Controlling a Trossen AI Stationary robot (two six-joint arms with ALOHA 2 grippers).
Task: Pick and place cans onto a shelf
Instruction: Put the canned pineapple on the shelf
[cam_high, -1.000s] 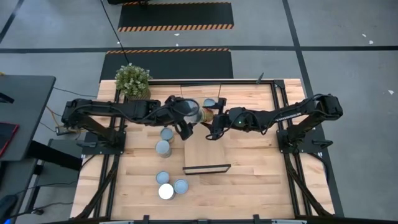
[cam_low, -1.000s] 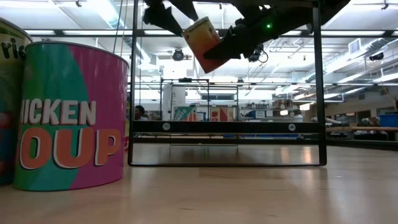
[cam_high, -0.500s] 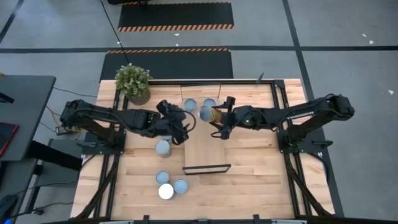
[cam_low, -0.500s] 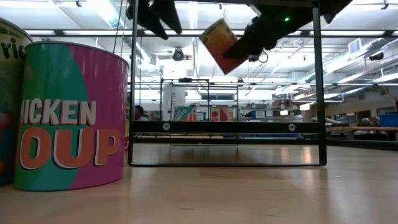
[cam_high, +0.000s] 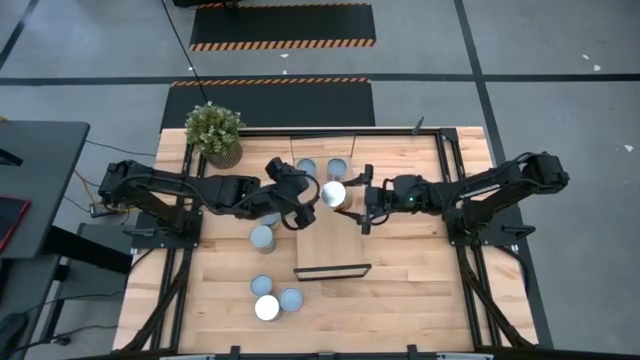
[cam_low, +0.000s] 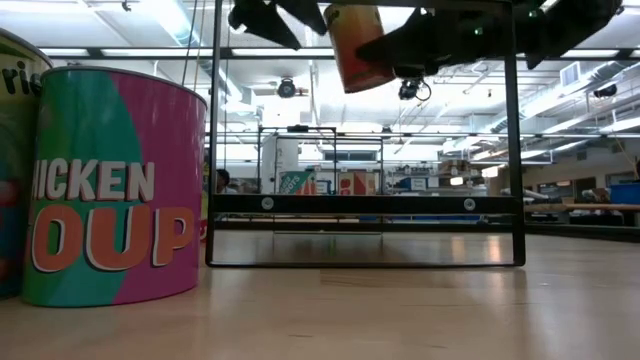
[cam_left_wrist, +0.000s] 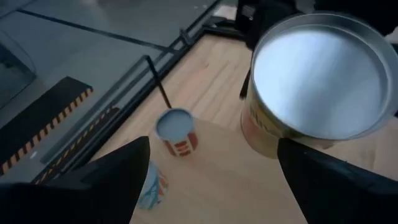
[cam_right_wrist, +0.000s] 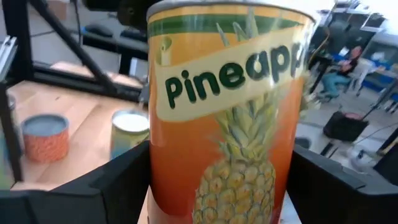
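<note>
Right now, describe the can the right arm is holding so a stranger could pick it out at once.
Find the pale shelf at the middle of the wooden table. Above its far half, the right gripper holds the pineapple can clear of the board. Unlike the cans standing on the shelf and table, it is airborne, orange, with a pineapple picture.

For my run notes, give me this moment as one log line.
right gripper: shut on pineapple can, above shelf | left gripper: open, beside it

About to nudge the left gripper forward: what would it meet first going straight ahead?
Probably the pineapple can held in the right gripper; it sits just ahead of the open left gripper, though depth is unclear.
</note>
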